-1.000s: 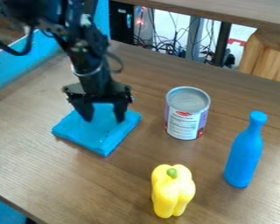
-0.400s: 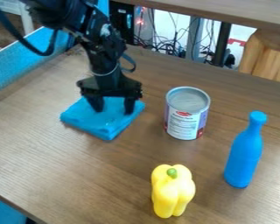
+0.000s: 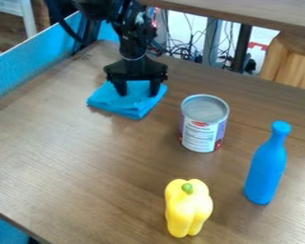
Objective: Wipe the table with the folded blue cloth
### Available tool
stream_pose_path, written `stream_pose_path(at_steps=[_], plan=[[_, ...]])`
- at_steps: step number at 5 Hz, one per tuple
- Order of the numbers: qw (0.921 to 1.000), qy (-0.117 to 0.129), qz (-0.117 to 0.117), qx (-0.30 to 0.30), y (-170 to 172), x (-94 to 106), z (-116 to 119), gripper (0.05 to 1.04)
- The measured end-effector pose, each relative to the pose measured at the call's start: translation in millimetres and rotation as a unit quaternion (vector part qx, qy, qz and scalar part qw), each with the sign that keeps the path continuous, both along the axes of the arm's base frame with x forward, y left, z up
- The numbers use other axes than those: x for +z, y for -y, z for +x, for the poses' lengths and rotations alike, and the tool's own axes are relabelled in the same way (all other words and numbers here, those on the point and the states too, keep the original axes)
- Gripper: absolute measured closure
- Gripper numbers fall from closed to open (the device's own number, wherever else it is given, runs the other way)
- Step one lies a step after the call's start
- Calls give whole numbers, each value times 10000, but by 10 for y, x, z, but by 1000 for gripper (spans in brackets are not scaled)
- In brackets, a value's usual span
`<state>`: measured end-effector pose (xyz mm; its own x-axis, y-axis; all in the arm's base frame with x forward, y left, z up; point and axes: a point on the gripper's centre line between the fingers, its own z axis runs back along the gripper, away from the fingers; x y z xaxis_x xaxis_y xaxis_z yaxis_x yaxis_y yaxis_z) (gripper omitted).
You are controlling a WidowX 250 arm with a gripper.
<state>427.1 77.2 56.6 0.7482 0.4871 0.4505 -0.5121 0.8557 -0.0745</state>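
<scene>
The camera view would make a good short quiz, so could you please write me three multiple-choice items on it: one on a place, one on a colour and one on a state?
1. Where is the can?
A) Between the blue cloth and the blue bottle
B) On top of the blue cloth
C) Lying against the pepper

2. What colour is the pepper's body?
A) Red
B) Purple
C) Yellow

3. How are the fingers of the hand?
A) Pressed together
B) Spread apart
C) Closed around the blue bottle

Key:
1 A: the can has the cloth on one side and the bottle on the other.
2 C: its body is yellow, under a green stem.
3 B: blue cloth shows between the two fingers.
</scene>
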Motion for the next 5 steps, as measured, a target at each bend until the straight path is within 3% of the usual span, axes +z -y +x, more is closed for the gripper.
stream_pose_path(at_steps=[2, 3, 5], plan=[[9982, 49, -39, 595, -360, -14, 429, 83], [9982, 54, -41, 589, -368, -43, 413, 83], [9989, 37, 49, 455, -460, -42, -81, 83]])
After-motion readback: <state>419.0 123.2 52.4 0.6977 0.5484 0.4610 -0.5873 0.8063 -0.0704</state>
